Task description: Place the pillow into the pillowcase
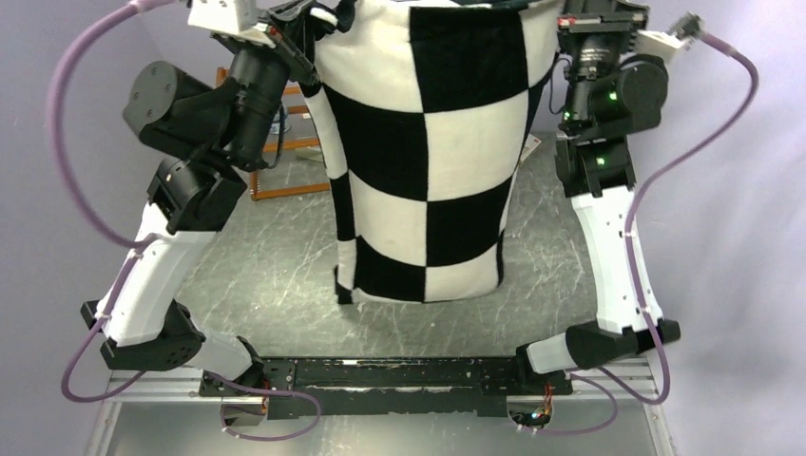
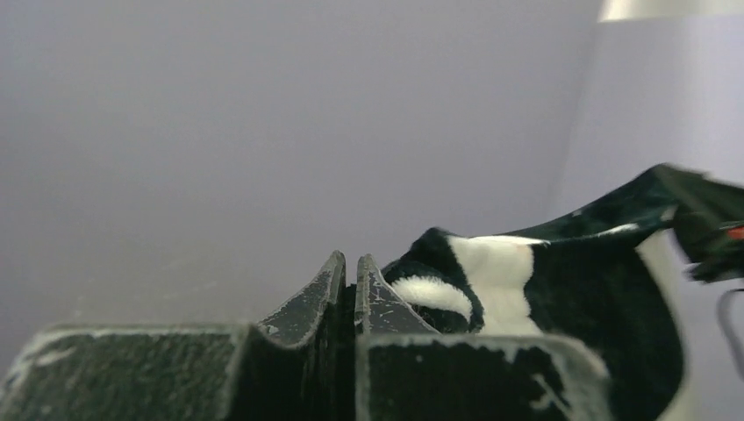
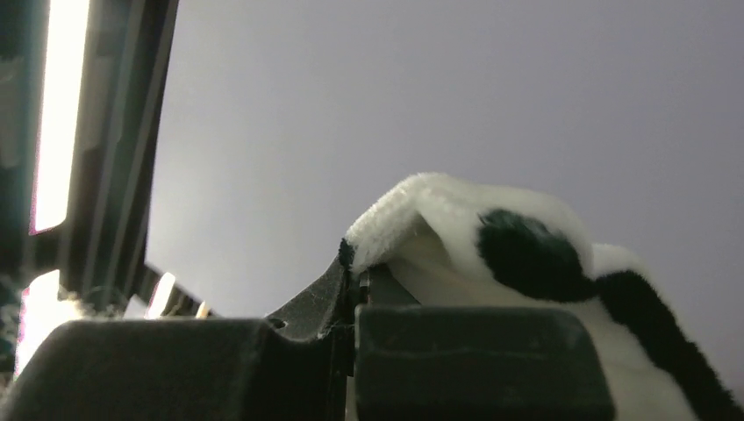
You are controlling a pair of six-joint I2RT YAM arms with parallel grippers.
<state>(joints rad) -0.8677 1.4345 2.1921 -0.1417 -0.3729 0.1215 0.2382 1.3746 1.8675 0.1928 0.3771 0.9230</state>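
A pale lavender wall is backing a grey, marbled table (image 1: 276, 275), and the arm bases are sitting along its near edge. Just beyond them the pillowcase (image 1: 428, 171) is hanging upright, its bottom edge resting on or just above the table; I cannot tell which. It is bulging plumply, so the pillow is probably filling it. No plain white cushion is showing anywhere. A narrow checkered flap is dangling loose down its left side.

Higher and farther back, the right gripper (image 3: 355, 267) is clamping its jaws on a plush fold of the case's top edge. The left gripper (image 2: 349, 263) is pressing its jaws together at the opposite top corner, with cloth lying against one finger and apparently pinched.

Both holds are biting only thin edges. The weight inside could be dragging plush out of either pinch, and the left one looks weaker. That corner would then be sagging and letting the contents tip out.
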